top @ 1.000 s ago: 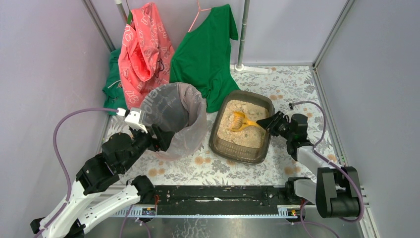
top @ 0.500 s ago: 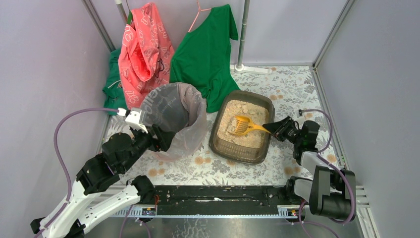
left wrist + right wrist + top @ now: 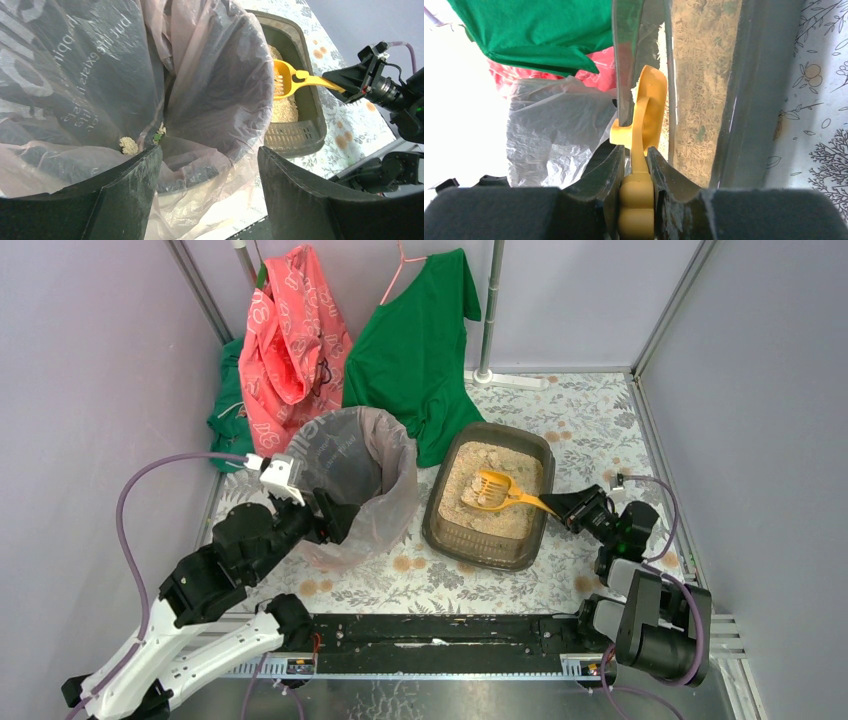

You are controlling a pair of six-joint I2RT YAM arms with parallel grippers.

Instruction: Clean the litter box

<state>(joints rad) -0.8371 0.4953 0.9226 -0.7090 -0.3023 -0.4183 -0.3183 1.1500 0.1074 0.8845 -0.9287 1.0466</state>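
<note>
Top external: right end effector (image 3: 556,506), pinching yellow scoop (image 3: 487,490), sits just beside litter box (image 3: 485,548).

The bin (image 3: 352,480) with its bag stands just beside the litter box (image 3: 470,545), leaving only a narrow gap at its left wall. A green shirt (image 3: 415,350) hangs down to the far left corner, with a pole (image 3: 489,310) behind. The scoop (image 3: 490,490) slants over the litter, and the right gripper (image 3: 553,503) crowds the right wall. Bare counter (image 3: 590,415) lies open behind on the right and along the near side.
</note>
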